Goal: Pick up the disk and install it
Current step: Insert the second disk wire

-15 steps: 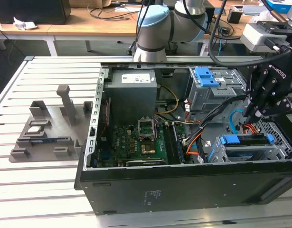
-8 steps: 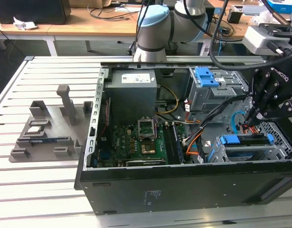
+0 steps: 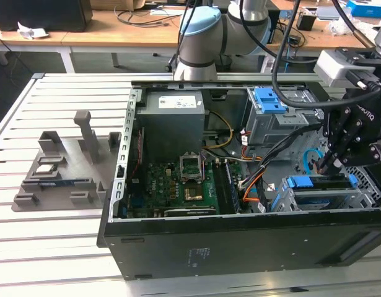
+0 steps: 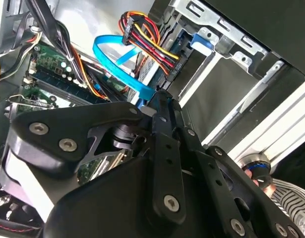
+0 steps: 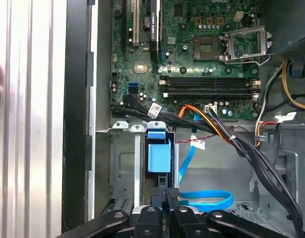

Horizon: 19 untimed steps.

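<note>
The disk (image 3: 320, 183), a slim drive standing on edge with bright blue rails along its top, sits in the bay (image 3: 283, 201) at the case's (image 3: 240, 247) front corner, the gripper (image 3: 327, 166) closed on the blue cable's connector just above it.

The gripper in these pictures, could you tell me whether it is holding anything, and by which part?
It is holding the blue cable, by the connector at its end. The gripper hangs inside the open computer case, near the blue-railed drive bay.
</note>
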{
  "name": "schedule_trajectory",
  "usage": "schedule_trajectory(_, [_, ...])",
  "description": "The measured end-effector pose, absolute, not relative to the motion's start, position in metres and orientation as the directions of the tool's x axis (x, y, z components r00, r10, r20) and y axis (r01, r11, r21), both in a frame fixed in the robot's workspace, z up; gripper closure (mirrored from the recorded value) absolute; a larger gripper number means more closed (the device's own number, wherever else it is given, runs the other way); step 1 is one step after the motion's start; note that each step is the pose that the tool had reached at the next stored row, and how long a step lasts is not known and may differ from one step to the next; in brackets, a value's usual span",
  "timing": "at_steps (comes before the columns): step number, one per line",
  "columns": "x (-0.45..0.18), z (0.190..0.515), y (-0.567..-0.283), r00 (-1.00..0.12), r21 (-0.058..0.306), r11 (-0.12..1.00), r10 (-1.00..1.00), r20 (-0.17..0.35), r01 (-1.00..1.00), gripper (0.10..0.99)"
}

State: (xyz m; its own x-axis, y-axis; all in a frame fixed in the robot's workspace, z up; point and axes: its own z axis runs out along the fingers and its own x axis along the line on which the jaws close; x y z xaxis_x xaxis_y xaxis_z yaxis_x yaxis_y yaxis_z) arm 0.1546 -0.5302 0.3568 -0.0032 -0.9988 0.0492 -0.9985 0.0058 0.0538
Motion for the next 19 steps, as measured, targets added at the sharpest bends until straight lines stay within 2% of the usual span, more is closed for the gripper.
schedule_trajectory(19, [0.1602, 0.3471, -0.5323, -0.003, 0.058, 0.007, -0.998, 0.067, -0.998, 0.925])
